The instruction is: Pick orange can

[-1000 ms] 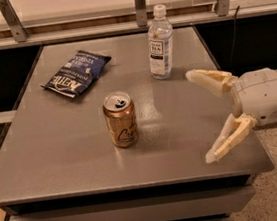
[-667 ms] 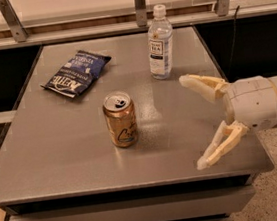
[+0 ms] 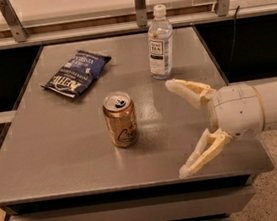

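The orange can (image 3: 120, 119) stands upright near the middle of the grey table (image 3: 57, 147), its silver pull-tab top facing up and cursive script on its side. My gripper (image 3: 177, 128) is to the right of the can, at about its height above the table's right front part, and points left toward it. Its two cream fingers (image 3: 189, 92) are spread wide apart and hold nothing. A gap of bare table lies between the fingertips and the can.
A clear water bottle (image 3: 160, 43) stands upright behind the gripper, at the table's back right. A dark blue chip bag (image 3: 76, 73) lies flat at the back left. A metal rail with posts (image 3: 139, 4) runs behind the table. The table's front edge is close below the gripper.
My gripper has moved left toward the can, with its fingers still spread open. The can, bottle and bag have not moved.
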You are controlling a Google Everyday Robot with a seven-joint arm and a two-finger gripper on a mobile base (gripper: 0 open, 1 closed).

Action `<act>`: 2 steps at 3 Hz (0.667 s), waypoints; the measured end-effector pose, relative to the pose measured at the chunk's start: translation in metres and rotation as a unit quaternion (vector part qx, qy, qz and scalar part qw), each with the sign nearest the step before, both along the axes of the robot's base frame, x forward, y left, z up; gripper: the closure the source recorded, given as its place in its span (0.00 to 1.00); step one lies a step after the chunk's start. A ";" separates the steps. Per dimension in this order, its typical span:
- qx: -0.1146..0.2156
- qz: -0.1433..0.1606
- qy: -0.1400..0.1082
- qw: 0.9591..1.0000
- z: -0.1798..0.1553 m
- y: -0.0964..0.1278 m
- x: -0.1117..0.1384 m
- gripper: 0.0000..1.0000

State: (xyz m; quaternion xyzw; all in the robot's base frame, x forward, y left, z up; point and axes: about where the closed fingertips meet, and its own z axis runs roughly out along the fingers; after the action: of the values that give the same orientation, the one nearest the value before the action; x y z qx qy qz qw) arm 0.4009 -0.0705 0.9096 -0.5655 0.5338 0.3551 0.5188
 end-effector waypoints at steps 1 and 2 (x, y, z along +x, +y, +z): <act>0.005 -0.007 0.006 1.000 -0.002 0.011 0.004 0.00; 0.011 -0.007 0.022 1.000 -0.005 0.019 0.008 0.00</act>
State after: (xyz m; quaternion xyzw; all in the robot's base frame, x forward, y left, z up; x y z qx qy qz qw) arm 0.4088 -0.0517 0.9050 -0.5484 0.5452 0.3698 0.5150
